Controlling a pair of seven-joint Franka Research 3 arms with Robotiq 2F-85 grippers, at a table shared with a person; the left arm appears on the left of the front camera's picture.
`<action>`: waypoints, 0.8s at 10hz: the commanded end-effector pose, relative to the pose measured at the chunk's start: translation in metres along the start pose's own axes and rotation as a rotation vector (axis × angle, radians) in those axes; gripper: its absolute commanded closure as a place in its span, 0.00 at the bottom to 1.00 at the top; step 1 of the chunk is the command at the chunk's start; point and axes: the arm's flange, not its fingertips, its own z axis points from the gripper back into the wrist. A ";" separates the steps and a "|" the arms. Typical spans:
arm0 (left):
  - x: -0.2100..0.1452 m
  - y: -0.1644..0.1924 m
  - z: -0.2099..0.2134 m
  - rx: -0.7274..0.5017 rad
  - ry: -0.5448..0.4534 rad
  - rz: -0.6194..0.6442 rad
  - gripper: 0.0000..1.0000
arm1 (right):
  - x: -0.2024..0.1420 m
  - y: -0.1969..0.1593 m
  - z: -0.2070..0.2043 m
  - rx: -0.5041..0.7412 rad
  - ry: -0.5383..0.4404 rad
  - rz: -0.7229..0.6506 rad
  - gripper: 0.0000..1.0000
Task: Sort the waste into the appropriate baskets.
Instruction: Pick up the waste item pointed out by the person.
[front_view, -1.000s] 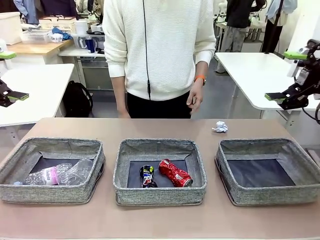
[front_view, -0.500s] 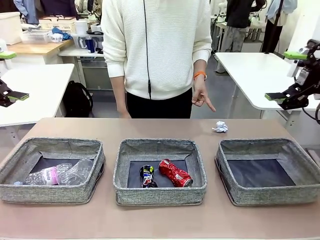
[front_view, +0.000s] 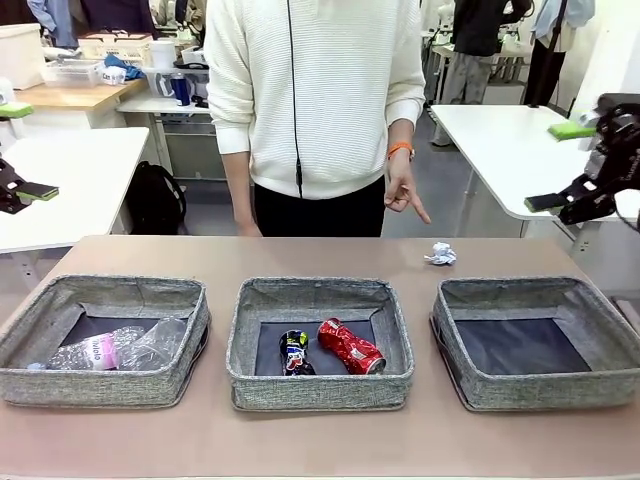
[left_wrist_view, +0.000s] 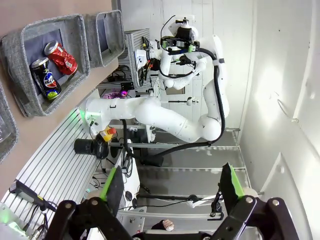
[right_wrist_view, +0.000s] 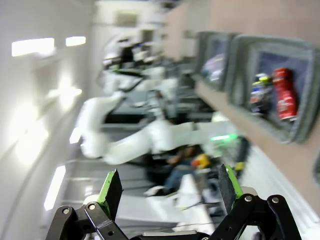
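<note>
Three grey woven-fabric baskets (front_view: 320, 345) with rough, matt sides sit on a smooth matt brown worktop (front_view: 320, 440), holding a glossy crushed red metal can (front_view: 351, 346), a shiny crushed dark metal can (front_view: 294, 352) and a clear crinkled plastic bottle with pink label (front_view: 95, 352), beside a crumpled white paper ball (front_view: 440, 254).

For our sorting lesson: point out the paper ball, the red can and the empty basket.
paper ball (front_view: 439, 254), front view, its crumpled middle
red can (front_view: 351, 346), front view, its dented side
empty basket (front_view: 545, 288), front view, its far rim

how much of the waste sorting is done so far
Mostly done: the bottle and cup lie in the left basket, both cans in the middle basket. Nothing is held. Left: the paper ball on the table, where the person's hand points.
</note>
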 end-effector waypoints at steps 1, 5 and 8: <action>-0.002 0.001 0.002 0.006 0.014 -0.017 0.00 | 0.004 0.016 -0.030 -1.379 -0.437 0.070 0.00; -0.002 0.001 0.002 0.006 0.014 -0.017 0.00 | 0.011 0.015 -0.030 -1.924 -0.584 -0.056 0.00; -0.002 0.001 0.002 0.006 0.014 -0.017 0.00 | 0.019 0.025 -0.031 -0.802 -0.132 0.277 0.00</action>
